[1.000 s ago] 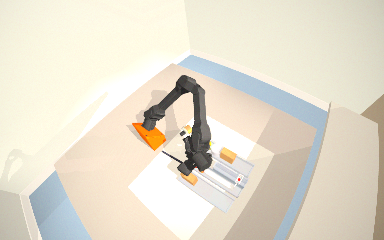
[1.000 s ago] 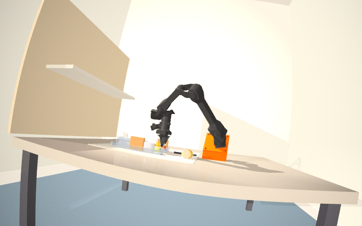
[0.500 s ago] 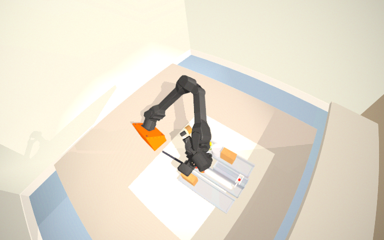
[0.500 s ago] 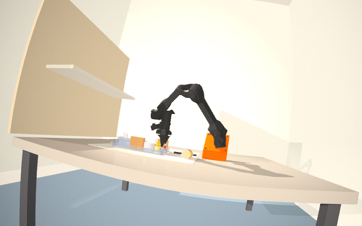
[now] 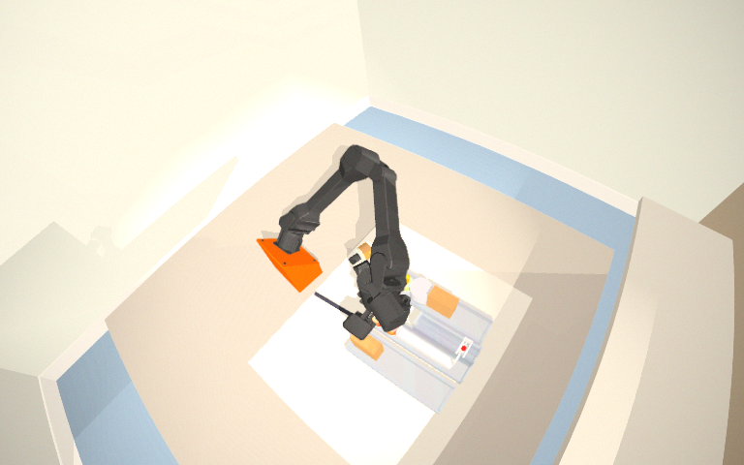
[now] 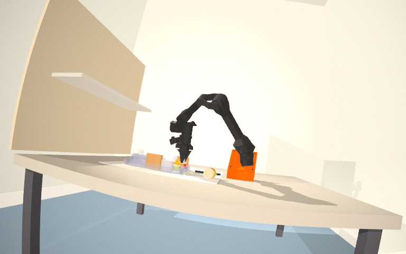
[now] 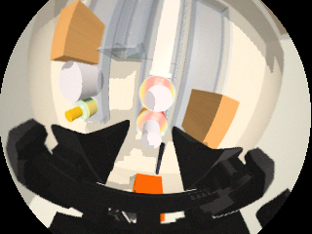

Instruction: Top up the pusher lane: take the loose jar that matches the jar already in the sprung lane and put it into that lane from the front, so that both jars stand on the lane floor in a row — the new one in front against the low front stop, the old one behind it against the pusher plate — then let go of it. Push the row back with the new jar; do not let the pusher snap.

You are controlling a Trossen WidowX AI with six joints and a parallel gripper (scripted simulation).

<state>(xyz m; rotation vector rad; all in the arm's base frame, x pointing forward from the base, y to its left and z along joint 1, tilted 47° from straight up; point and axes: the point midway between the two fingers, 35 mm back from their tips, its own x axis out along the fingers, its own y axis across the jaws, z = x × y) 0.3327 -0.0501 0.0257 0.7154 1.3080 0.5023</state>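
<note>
While the jaws stand open, both jars (image 5: pixel 390 330) (image 6: pixel 183 165) (image 7: pixel 157 94) align.

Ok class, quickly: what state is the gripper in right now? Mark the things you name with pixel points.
Gripper (image 6: pixel 183 162) (image 7: pixel 151 127): open, fingers apart on either side of the front jar (image 5: pixel 376 322) (image 7: pixel 152 136), not clamped on it.

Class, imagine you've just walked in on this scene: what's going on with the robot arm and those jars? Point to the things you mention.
A black robot arm (image 5: pixel 387 205) (image 6: pixel 230 121) is topping up a sprung lane with jars. Its jaws stand open around the nearer of two matching red-and-yellow jars (image 7: pixel 151 119), with neither finger seen pressing on it. The other matching jar (image 7: pixel 157 93) is just behind it, in the lane. So the new jar appears to be in line and released, though whether it stands flat on the lane floor cannot be told.
</note>
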